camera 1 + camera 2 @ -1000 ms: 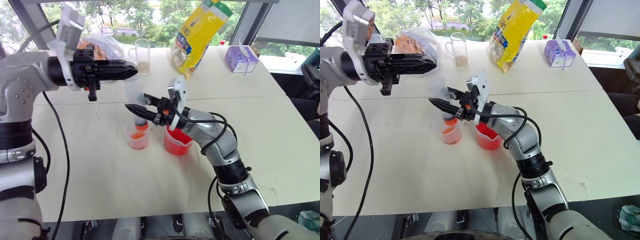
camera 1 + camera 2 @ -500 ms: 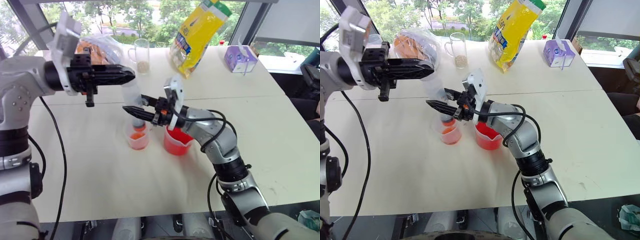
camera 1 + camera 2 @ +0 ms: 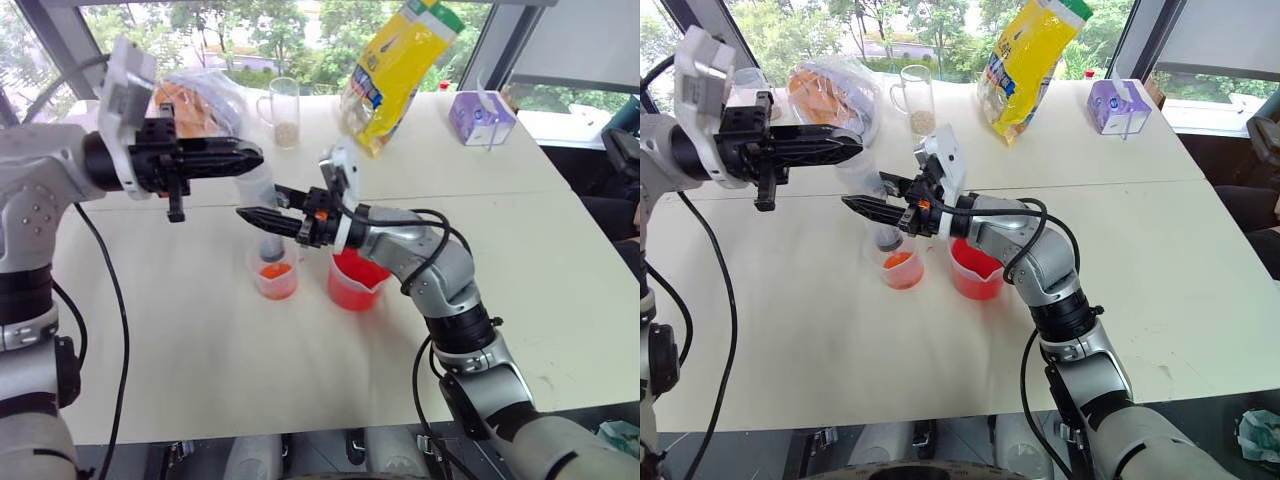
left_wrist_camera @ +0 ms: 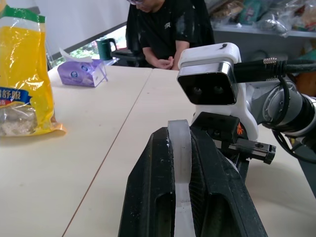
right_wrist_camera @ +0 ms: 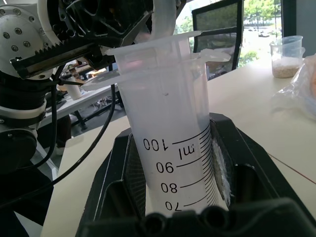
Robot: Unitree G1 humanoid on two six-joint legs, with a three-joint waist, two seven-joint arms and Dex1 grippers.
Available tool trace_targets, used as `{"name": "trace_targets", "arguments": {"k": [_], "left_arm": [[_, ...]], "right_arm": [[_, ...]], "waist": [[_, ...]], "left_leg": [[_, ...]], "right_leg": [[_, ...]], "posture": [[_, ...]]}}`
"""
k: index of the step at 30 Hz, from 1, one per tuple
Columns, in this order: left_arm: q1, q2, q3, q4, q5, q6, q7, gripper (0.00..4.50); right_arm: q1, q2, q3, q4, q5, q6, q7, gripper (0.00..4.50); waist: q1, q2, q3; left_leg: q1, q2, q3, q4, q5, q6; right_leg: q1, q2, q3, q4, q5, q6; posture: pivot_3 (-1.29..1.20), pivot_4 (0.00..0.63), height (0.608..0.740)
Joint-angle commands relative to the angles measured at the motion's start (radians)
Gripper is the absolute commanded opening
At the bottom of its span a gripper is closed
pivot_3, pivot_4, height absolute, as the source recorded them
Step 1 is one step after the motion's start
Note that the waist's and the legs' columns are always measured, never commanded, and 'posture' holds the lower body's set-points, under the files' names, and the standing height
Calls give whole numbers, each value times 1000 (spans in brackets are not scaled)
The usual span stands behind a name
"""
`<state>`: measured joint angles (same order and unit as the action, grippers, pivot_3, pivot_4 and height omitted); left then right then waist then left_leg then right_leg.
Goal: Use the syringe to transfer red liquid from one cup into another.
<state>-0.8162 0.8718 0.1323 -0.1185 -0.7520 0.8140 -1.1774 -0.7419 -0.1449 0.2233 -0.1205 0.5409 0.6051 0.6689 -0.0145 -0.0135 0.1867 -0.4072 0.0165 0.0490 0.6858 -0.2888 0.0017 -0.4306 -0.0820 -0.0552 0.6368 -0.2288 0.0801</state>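
Both arms are built of rounded silver-grey metal segments joined by black ribbed collars. The left arm (image 3: 40, 180), at the upper left of the frame, shows small dark screws in its round shoulder housing, and a thin black cable hangs from it. The left pincer (image 3: 238, 158) has long black ridged fingers behind a white camera bracket. The right pincer (image 3: 262, 216), at frame centre, is black with small orange marks, a white camera block above it and looping black cables along the forearm.

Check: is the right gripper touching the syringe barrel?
Touching. Right wrist view: the right gripper has both fingers pressed against the syringe barrel.
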Motion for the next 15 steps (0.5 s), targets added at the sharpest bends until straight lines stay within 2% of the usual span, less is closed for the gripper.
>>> {"name": "trace_targets", "arguments": {"k": [1, 2, 5, 11, 15], "left_arm": [[38, -3, -68, -48, -15, 51, -23, 71], [28, -8, -61, -43, -25, 61, -16, 71], [4, -19, -44, -29, -42, 78, 6, 1266], [-36, -25, -14, 9, -58, 91, 26, 4383], [-63, -18, 11, 43, -63, 96, 29, 4453]], "right_arm": [[-96, 31, -162, -73, 72, -56, -57, 1432], [-92, 31, -156, -72, 70, -56, -56, 1432], [-77, 33, -140, -71, 69, -53, -52, 1432], [-43, 39, -118, -67, 63, -32, -38, 1432], [-32, 41, -117, -69, 66, -21, -40, 1432]], "waist": [[1, 0, 0], [1, 0, 0], [1, 0, 0], [-2, 0, 0], [-3, 0, 0]], "left_leg": [[0, 0, 0, 0, 0, 0], [0, 0, 0, 0, 0, 0], [0, 0, 0, 0, 0, 0], [0, 0, 0, 0, 0, 0], [0, 0, 0, 0, 0, 0]], "right_leg": [[0, 0, 0, 0, 0, 0], [0, 0, 0, 0, 0, 0], [0, 0, 0, 0, 0, 0], [0, 0, 0, 0, 0, 0], [0, 0, 0, 0, 0, 0]], "posture": [[0, 150, 740], [0, 150, 740], [0, 150, 740], [0, 150, 740], [0, 150, 740]]}}
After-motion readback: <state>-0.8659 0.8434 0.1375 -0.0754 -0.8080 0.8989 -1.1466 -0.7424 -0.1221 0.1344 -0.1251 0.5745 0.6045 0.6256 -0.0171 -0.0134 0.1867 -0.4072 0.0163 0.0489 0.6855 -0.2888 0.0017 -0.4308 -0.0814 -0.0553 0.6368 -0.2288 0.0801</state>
